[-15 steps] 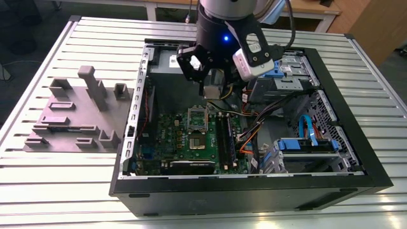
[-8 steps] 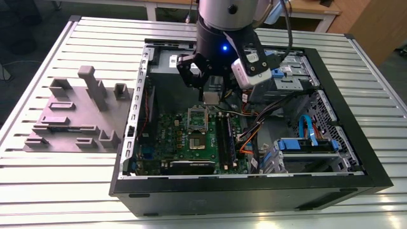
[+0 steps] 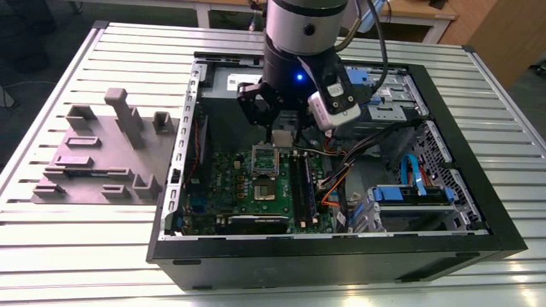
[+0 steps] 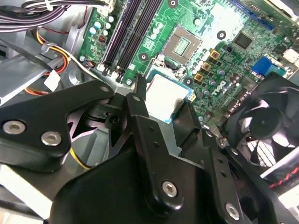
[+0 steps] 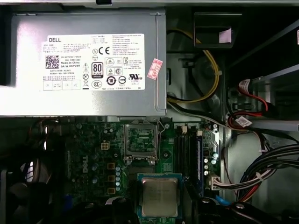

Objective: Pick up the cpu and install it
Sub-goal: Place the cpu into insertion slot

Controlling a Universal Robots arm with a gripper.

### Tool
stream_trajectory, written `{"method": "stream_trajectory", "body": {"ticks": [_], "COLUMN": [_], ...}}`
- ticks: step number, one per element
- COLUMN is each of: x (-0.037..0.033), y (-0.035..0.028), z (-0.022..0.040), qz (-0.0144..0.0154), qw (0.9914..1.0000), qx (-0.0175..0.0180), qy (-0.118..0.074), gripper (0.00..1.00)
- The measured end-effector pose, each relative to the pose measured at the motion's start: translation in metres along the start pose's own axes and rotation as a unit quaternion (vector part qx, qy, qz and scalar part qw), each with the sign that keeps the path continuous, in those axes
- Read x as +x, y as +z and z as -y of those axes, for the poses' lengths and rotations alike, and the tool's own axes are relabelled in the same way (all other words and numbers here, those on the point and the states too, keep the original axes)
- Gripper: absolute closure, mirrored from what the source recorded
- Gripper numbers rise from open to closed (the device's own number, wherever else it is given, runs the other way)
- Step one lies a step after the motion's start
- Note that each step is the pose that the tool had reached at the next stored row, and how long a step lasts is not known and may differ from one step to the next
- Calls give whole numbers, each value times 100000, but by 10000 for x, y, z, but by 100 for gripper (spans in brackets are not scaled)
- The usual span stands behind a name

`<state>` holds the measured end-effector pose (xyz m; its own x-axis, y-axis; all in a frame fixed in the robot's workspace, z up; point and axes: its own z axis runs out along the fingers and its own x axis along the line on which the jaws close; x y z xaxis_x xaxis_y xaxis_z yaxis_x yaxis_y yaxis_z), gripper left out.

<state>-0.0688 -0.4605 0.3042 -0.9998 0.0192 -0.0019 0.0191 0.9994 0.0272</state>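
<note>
One cpu, pinched in the one tool, hangs over the motherboard near one open socket, case walls well apart.

An open computer case lies on the slatted table. A grey fixture stands beside it, by the table's edge on the exterior view's left.

Slatted metal bench carries two things. Open black computer case sits on it toward the exterior view's right, open side up. Grey moulded fixture block lies just beside the case, on the exterior view's left.
</note>
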Motion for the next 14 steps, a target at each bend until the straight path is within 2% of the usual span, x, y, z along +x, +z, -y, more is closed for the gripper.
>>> {"method": "stream_trajectory", "body": {"ticks": [14], "x": [11], "y": [254], "z": [24], "qz": [-44], "qw": [99997], "qx": [0], "qy": [-821], "gripper": [53]}}
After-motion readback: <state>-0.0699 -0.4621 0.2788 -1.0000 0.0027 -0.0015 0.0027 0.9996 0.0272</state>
